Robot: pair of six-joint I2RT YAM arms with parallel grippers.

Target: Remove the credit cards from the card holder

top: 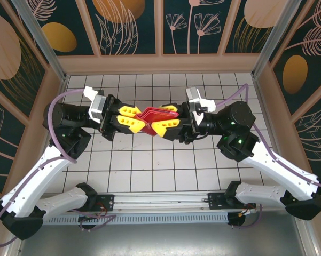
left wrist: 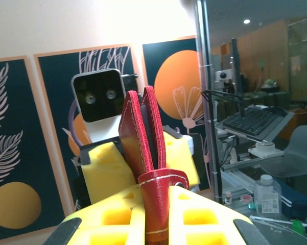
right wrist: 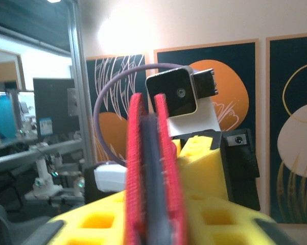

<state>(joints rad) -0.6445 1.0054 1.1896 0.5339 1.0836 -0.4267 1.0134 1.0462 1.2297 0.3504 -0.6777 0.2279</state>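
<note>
Fingers [top: 127,111] on card holder [top: 155,114] above tiles [top: 149,165]

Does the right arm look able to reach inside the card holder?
Probably not: the card holder is folded nearly shut, the left tool pinching one end, the right tool around the other.

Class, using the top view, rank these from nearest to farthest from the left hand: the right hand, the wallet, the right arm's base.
1. Wallet, in its grip, centre.
2. Right hand, just beyond the wallet.
3. Right arm's base, near-right edge.
</note>
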